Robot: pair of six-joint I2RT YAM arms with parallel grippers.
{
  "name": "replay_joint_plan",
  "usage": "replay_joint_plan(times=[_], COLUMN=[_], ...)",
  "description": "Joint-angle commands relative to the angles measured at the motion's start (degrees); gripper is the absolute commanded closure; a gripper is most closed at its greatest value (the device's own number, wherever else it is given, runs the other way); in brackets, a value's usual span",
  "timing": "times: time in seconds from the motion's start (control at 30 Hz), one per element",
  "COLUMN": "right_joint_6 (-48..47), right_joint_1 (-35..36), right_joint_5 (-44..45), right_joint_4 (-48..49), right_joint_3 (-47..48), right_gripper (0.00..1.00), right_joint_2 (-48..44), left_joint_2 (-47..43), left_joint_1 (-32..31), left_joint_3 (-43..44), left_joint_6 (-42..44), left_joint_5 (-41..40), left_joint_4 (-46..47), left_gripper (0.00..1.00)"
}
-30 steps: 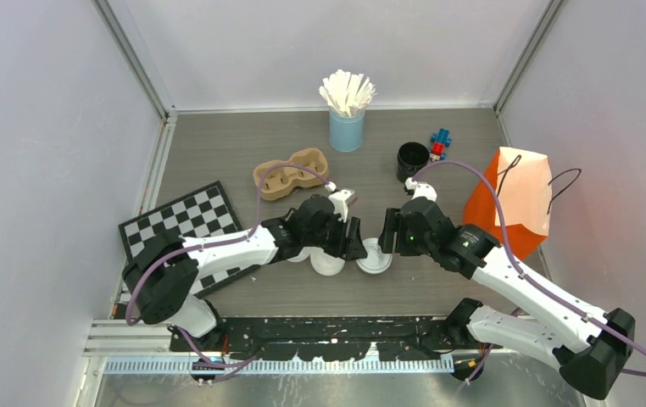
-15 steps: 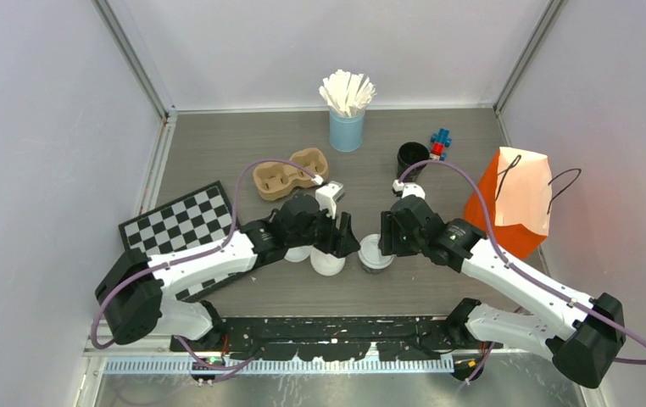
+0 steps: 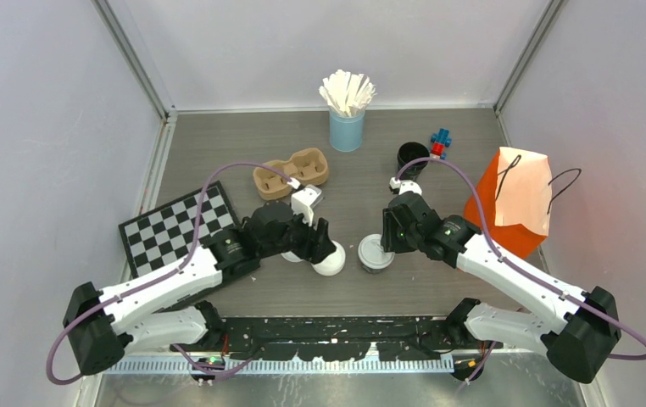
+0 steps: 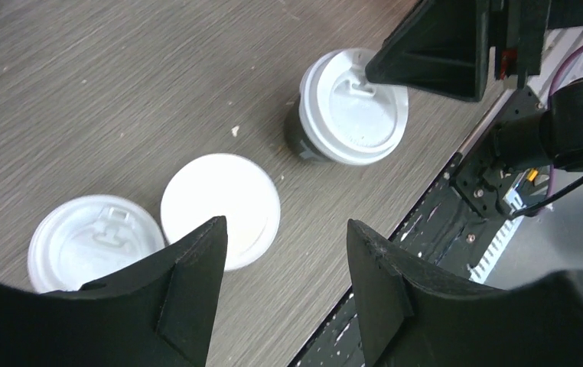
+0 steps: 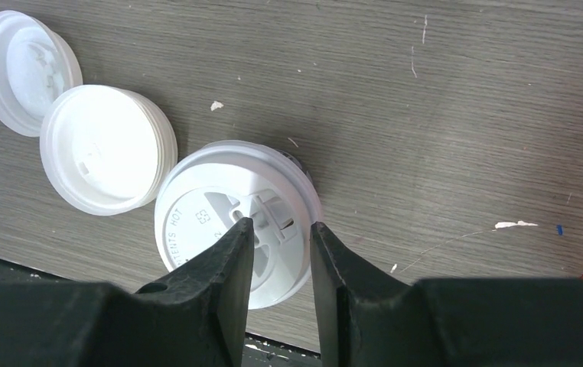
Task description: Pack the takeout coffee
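Claws both raised over the middle of the table (image 3: 303,292). Right claw (image 5: 281,248): jaws set to a slim gap, tips over the sip tab of the lidded black cup (image 5: 235,222). Nothing visibly clamped; contact with the lid unclear. Left claw (image 4: 281,283): roughly half spread, empty, hovering by a plain white lid (image 4: 219,210) and a second lid (image 4: 93,241), which lie just beside that cup.

Risk, my reading: the moulded plastic lid looks slick and springy. A pinch on the tab could pop it off or tip the light paper cup. The left arm is also close enough to knock it.

Mid-table: pulp carrier (image 3: 290,171), 2 wells, fibrous, apparently empty; flat checkerboard (image 3: 180,225) at left.

Farther: open black cup (image 3: 411,157), no lid; small block toy (image 3: 440,142); creased orange paper bag (image 3: 515,203) with cord handles.

Farthest: blue cup of flat white stirrers (image 3: 347,119).
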Motion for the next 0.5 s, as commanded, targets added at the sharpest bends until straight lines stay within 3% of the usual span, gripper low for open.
replay_joint_plan(times=[0.0,0.47], right_joint_6=[-1.0,-2.4], right_joint_1=[-0.5,-1.2], right_joint_5=[-0.2,-1.4], right_joint_4=[2.1,2.2], right_joint_3=[1.1,0.3], right_gripper=[0.62,0.64], right_joint_2=[0.3,1.3], left_joint_2=[-4.0,-12.4], left_joint_1=[0.2,0.2], left_joint_3=[-0.9,-0.6], left_joint_6=[2.7,6.1], left_joint_5=[-2.7,-8.0], left_joint_4=[-4.8,-12.3], left_gripper=[0.40,0.39])
